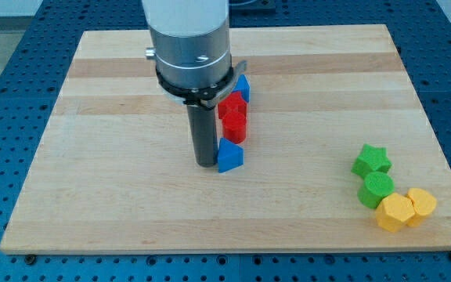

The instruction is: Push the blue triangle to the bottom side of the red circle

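Blue triangle (pixel 229 156) lies on the wooden counter (pixel 116 196), just below the red circle (pixel 235 128) and touching my tip (pixel 206 163) at the tip's right. A second red block (pixel 229 106) and another blue block (pixel 243 86) stand above the circle. Green star (pixel 371 160), green cylinder (pixel 376 189) and two yellow blocks (pixel 405 209) cluster at the view's lower right. No gripper is fitted, so none can be described.

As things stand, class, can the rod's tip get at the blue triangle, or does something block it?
Probably yes. My tip sits right at the blue triangle, on its side toward the view's left, with nothing between them. The red circle lies just above the triangle, so it does not block the tip.
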